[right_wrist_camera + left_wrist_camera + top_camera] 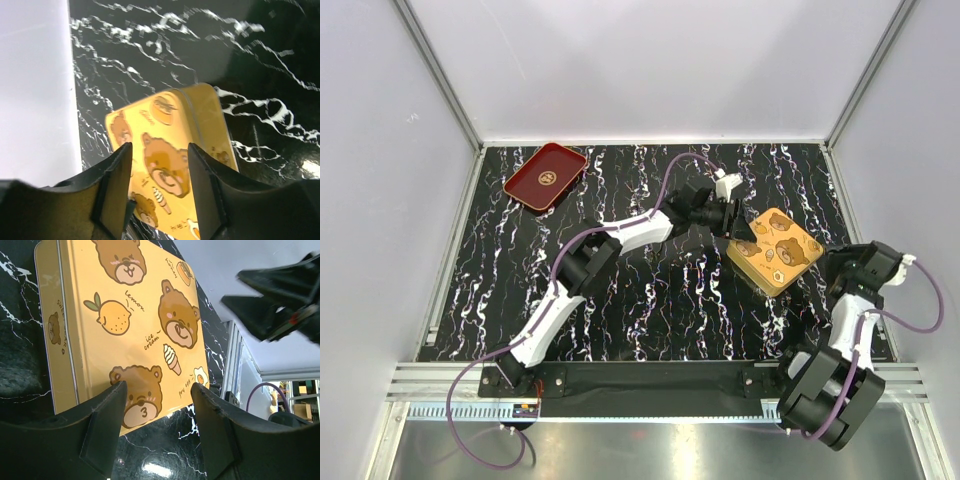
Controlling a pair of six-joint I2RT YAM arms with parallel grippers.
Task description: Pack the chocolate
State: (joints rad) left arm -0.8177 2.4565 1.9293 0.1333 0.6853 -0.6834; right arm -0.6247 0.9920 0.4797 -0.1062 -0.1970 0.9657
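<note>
No chocolate pieces show in any view. A yellow tin box (775, 250) with bear drawings lies at the right centre of the table with its lid on. It fills the left wrist view (130, 315) and also shows in the right wrist view (170, 145). My left gripper (738, 228) is open and empty just left of the box, its fingers (107, 425) at the box's near edge. My right gripper (828, 264) is open and empty just right of the box. It also shows in the left wrist view (280, 295).
A red tray (545, 176) with a gold mark in its middle sits at the far left of the black marbled table (650, 310). White walls enclose the table on three sides. A metal rail (640, 385) runs along the near edge.
</note>
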